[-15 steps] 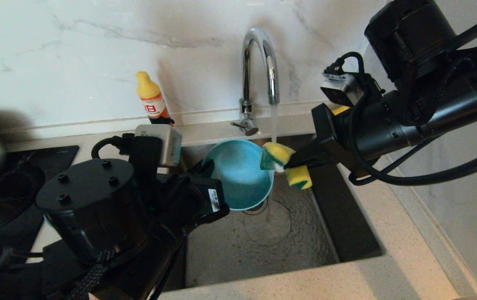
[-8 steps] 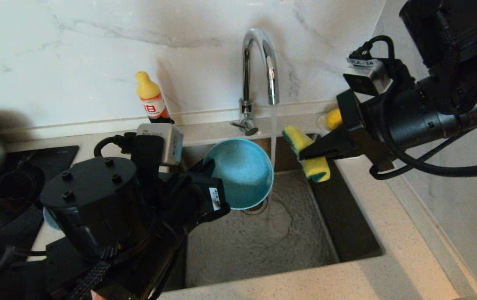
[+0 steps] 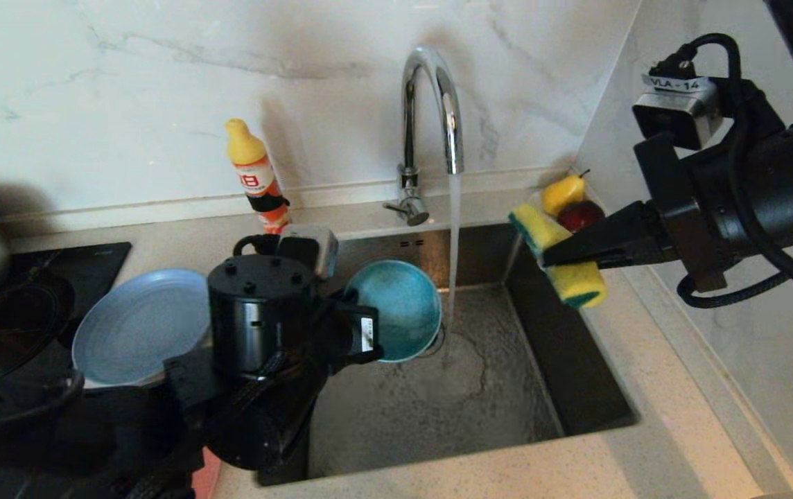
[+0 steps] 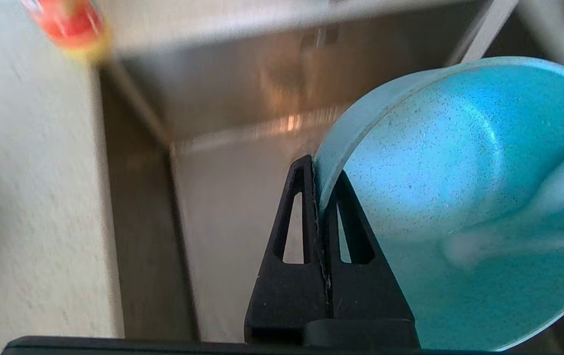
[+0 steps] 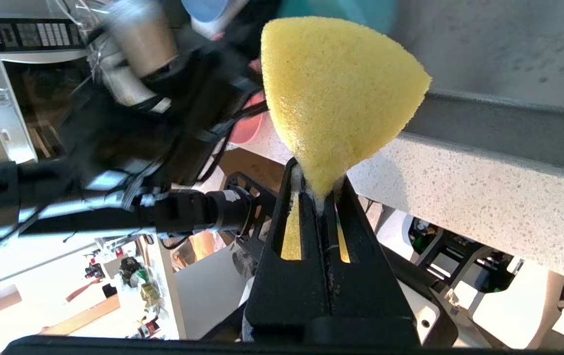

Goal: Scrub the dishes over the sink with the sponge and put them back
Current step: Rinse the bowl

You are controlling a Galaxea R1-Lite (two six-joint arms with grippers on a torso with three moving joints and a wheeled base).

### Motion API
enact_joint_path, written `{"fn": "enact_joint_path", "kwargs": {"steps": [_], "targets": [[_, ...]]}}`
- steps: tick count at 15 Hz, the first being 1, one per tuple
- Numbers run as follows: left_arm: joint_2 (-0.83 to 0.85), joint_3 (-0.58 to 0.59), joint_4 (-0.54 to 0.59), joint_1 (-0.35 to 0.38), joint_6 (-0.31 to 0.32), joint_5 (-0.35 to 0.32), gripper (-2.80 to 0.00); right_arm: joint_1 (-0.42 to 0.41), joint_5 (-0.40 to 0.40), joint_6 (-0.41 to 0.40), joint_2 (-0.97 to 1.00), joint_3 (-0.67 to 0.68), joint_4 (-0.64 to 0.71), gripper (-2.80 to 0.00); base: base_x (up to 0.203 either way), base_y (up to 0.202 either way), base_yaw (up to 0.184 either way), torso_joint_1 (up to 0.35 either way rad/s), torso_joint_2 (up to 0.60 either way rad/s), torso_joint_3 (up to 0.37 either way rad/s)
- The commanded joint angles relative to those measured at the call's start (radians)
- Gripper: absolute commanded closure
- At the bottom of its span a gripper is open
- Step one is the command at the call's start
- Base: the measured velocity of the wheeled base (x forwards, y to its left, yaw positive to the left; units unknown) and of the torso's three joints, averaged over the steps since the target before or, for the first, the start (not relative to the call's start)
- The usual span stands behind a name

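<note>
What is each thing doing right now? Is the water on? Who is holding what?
Tap: on, water running into the sink.
Teal bowl: tipped on its side over the sink, rim pinched by the left tool.
Sponge: bent, squeezed in the right tool, at the sink's right edge, away from the bowl.
Blue plate: lying on the counter left of the sink.
Bottle: standing, cap on.

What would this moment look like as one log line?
left gripper: shut on teal bowl | right gripper: shut on sponge | tap: running into sink
</note>
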Motion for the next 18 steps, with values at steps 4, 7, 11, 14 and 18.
{"fn": "enact_joint_path", "kwargs": {"steps": [4, 7, 11, 14, 18], "targets": [[0.093, -0.351, 0.559, 0.021, -0.274, -0.115, 0.00, 0.000, 0.001, -0.003, -0.055, 0.006, 0.010, 0.00, 0.000, 0.000, 0.000, 0.000, 0.00, 0.000], [0.231, -0.542, 0.685, 0.038, -0.390, -0.137, 0.00, 0.000, 0.000, -0.003, -0.065, 0.006, 0.014, 0.00, 0.000, 0.000, 0.000, 0.000, 0.00, 0.000], [0.339, -0.670, 0.734, 0.072, -0.517, -0.138, 0.00, -0.001, -0.003, -0.003, -0.065, 0.020, 0.014, 0.00, 0.000, 0.000, 0.000, 0.000, 0.00, 0.000], [0.367, -0.713, 0.731, 0.109, -0.557, -0.140, 0.00, -0.006, -0.003, -0.004, -0.056, 0.019, 0.010, 0.00, 0.000, 0.000, 0.000, 0.000, 0.00, 0.000], [0.412, -0.782, 0.734, 0.123, -0.579, -0.148, 0.00, -0.006, -0.003, -0.011, -0.027, 0.011, 0.003, 0.00, 0.000, 0.000, 0.000, 0.000, 0.00, 0.000]]}}
